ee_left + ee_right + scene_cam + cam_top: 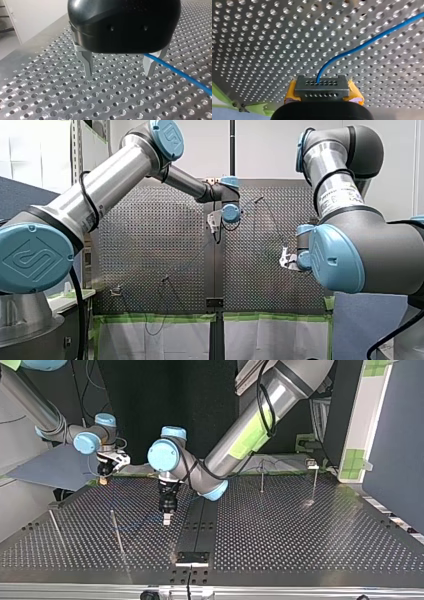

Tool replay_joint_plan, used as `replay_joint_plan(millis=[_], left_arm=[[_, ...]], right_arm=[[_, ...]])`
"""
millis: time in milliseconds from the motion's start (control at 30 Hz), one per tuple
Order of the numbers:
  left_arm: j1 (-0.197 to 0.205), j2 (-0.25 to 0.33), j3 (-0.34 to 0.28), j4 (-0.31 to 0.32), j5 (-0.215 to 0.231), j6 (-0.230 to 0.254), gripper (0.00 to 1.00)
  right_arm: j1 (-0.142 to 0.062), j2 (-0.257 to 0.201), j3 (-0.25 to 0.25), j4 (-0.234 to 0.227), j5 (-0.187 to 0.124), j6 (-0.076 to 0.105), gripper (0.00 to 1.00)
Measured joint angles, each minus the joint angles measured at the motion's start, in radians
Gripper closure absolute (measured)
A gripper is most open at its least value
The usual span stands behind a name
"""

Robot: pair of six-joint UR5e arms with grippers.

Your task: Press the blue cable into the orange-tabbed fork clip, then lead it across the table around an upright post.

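While my right gripper (322,87) is closed on a grey metal block between its yellow pads (290,93), with the blue cable coming out of the block, my left gripper (119,72) hangs wide open over the perforated table (50,100) and holds nothing. The cable passes against one of its metal fingers. No orange-tabbed clip can be identified. Recommendation: centre the cable between the open fingers before closing, keep slack moderate, then route it toward an upright post (116,532).

Green tape (150,318), black centre strip (197,530), white wall (32,20)
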Motion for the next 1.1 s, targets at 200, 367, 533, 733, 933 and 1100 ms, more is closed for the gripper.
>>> replay_joint_plan(millis=[200, 367, 533, 733, 933, 1100], left_arm=[[0.003, 0.0, 0.0, 0.021, -0.004, -0.02, 0.0], [0.007, 0.0, 0.0, 0.038, -0.004, -0.034, 0.0], [0.011, 0.0, 0.0, 0.047, -0.004, -0.044, 0.0], [0.012, 0.0, 0.0, 0.049, -0.004, -0.051, 0.0], [0.014, 0.0, 0.0, 0.05, -0.002, -0.058, 0.0], [0.016, 0.0, 0.0, 0.049, 0.0, -0.058, 0.0]], right_arm=[[-0.005, 0.02, 0.024, -0.048, 0.0, 0.01, 1.0], [-0.018, 0.047, 0.029, -0.089, -0.002, 0.007, 1.0], [-0.043, 0.095, 0.029, -0.139, -0.004, -0.008, 1.0], [-0.072, 0.149, 0.029, -0.194, -0.008, -0.006, 1.0], [-0.095, 0.196, 0.028, -0.242, -0.011, 0.005, 1.0], [-0.108, 0.234, 0.026, -0.281, -0.016, 0.016, 1.0]])
